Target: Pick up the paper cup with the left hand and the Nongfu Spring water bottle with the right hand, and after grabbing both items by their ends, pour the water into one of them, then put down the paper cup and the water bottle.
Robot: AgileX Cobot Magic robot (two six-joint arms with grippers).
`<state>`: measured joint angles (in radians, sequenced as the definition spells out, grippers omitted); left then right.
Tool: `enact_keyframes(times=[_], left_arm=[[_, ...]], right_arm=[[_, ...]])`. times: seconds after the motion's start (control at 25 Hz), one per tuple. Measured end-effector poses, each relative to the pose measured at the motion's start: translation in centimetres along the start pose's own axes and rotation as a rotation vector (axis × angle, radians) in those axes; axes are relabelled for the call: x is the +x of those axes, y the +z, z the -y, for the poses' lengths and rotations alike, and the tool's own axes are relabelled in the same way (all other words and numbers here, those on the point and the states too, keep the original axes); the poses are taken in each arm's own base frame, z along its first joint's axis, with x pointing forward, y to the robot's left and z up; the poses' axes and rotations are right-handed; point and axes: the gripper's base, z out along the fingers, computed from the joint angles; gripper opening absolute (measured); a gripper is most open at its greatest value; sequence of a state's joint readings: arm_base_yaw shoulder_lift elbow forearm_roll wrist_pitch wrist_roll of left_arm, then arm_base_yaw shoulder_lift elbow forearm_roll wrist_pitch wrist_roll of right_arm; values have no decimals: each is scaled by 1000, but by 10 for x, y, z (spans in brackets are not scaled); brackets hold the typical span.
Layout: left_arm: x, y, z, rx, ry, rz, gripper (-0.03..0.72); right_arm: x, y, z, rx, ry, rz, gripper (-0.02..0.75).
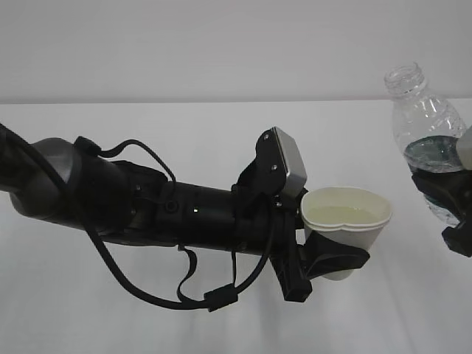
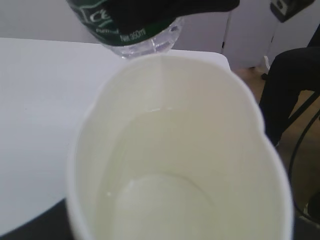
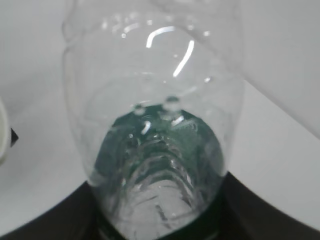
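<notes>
My left gripper [image 1: 328,258] pinches the paper cup [image 1: 346,217] near its base, rim squashed, water already inside (so the pouring looks done). Further right, my right gripper [image 1: 453,203] clamps the bottle [image 1: 428,122], near upright, mouth open, well apart from the cup. Both are above the table [image 1: 184,147]; setting them down remains.
</notes>
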<state>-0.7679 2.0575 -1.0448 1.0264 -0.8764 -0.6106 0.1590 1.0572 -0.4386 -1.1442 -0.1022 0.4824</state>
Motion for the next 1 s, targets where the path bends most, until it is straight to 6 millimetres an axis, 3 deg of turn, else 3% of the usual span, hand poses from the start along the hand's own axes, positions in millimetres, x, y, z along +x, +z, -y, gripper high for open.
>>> enact_keyframes(times=[0.32,0.68,1.0], left_arm=[[0,0,0,-1,-1,1,389],[0,0,0,-1,-1,1,389],[0,0,0,-1,-1,1,389]], right_arm=[[1,8,-3,-31,62,3,356],[14,11,16,28,196,3,356],[15,15,16,15,235,19,356]])
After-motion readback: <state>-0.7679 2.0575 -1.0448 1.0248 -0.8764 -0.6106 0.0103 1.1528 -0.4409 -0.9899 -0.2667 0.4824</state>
